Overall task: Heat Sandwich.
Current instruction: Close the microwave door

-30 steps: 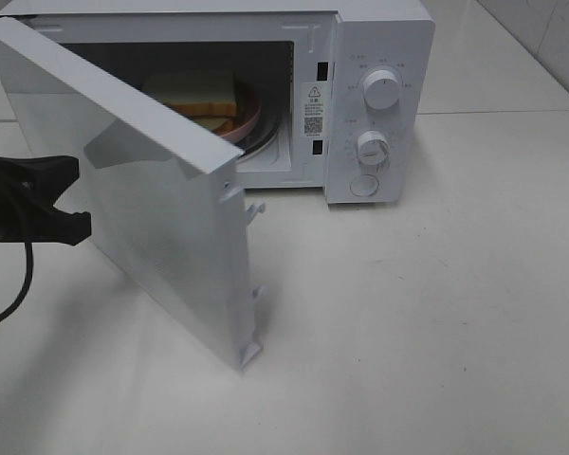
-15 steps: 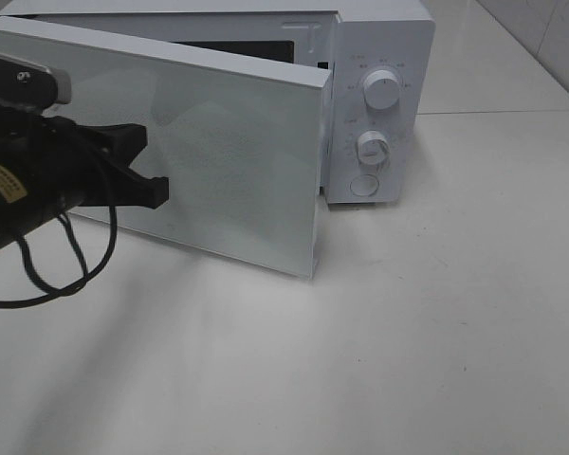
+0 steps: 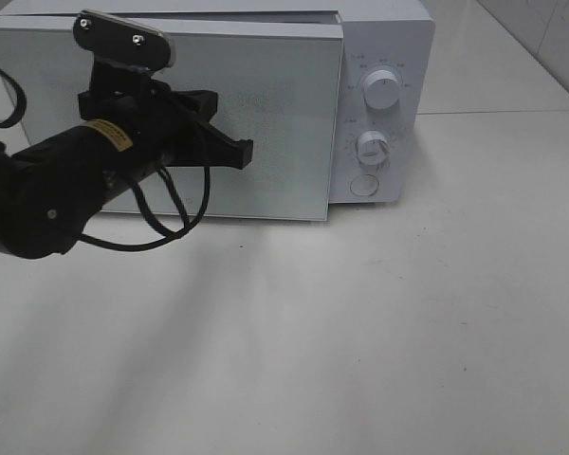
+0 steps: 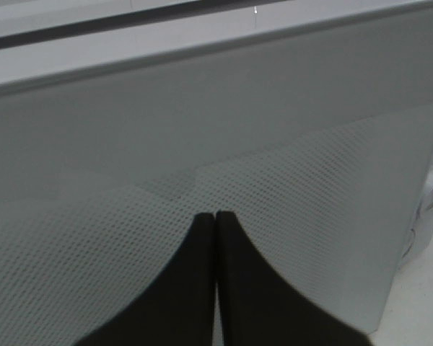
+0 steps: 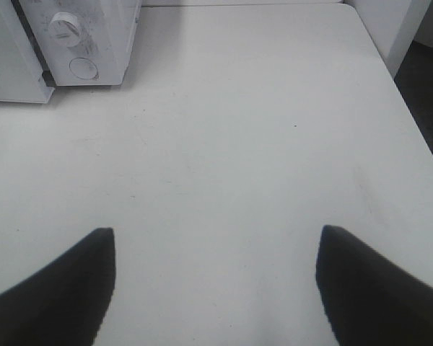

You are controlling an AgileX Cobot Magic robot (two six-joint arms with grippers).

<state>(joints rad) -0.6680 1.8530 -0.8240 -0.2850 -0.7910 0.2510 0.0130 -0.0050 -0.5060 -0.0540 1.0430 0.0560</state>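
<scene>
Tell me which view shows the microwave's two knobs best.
Exterior high: the upper knob and lower knob both show whole. The right wrist view catches only the lower knob, far off. The left wrist view shows mostly the door.

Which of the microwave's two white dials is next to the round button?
The lower white round dial, directly above the round white button; the upper white round dial sits higher on the control panel.

- We see a white microwave (image 3: pixel 384 38) at the far left of the pale table (image 3: pixel 379 332).
- Its door (image 3: pixel 280 104) lies nearly flat against the front.
- Right of the door we find an upper knob (image 3: pixel 380 92), a lower knob (image 3: pixel 372 149) and a button (image 3: pixel 362 186) beneath.
</scene>
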